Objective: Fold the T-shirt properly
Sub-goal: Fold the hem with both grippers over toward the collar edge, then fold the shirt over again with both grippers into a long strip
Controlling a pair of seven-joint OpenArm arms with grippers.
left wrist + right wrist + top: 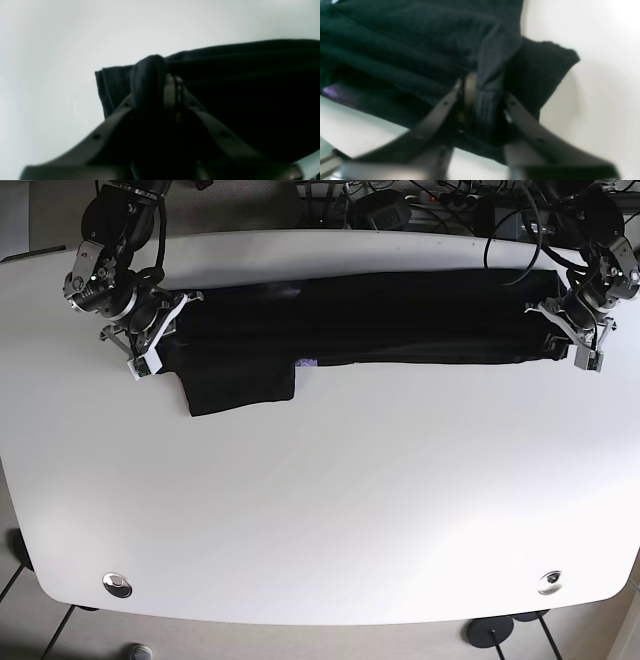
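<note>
I have the black T-shirt (370,320) stretched long across the far side of the white worktop (320,510). Left gripper (160,82) and right gripper (482,92) each have jaws pinching bunched fabric at opposite ends, keeping it taut for folding.

Lab: white table (320,510), cables (440,200) behind.

white table (320,510), tiled floor (30,625), cables (440,200)

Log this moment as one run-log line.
left pincer: shut on T-shirt end | right pincer: shut on T-shirt's other end | T-shirt: long folded band on table, one sleeve sticking out | arms: apart
</note>
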